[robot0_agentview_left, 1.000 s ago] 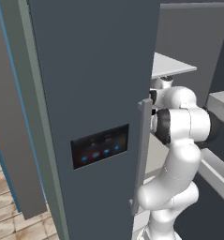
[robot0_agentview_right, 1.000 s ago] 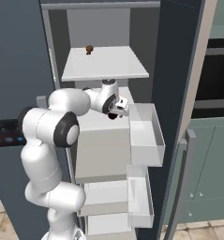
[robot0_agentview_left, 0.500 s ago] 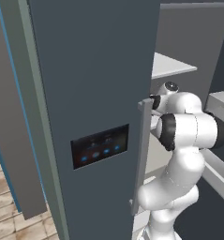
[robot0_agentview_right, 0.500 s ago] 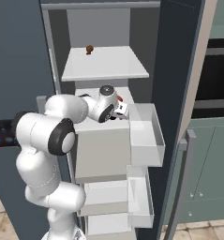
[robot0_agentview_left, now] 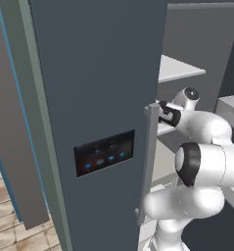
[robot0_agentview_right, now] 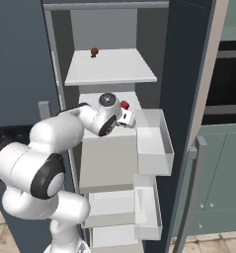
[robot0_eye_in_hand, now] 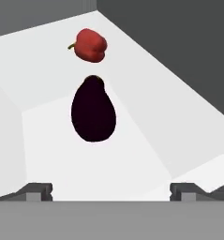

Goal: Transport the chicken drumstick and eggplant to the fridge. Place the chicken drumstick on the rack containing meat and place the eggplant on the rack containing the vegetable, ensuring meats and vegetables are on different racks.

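So my pincer [robot0_eye_in_hand: 111, 190] is spread wide apart with nothing in it, tips sitting just short of the eggplant [robot0_eye_in_hand: 93, 110], which is lying on the pale rack [robot0_eye_in_hand: 141, 140] inside the fridge [robot0_agentview_right: 20, 59]. Just past the eggplant, further back on the same rack, there's a red bell pepper [robot0_eye_in_hand: 89, 45], so that looks like the veggie rack, good. Up on the rack above, way at the back, I can see a small brown lump [robot0_agentview_right: 94, 51], probably the meat; too small to call it for sure. What worries me: the eggplant's round and lying loose, so if I clip it while backing out it could roll toward the rack's front edge, but my elbow is clear of the fridge door handle [robot0_agentview_left: 149, 162]. Compared with a second ago, my wrist has dipped down toward the rack and the elbow has swung out and down.
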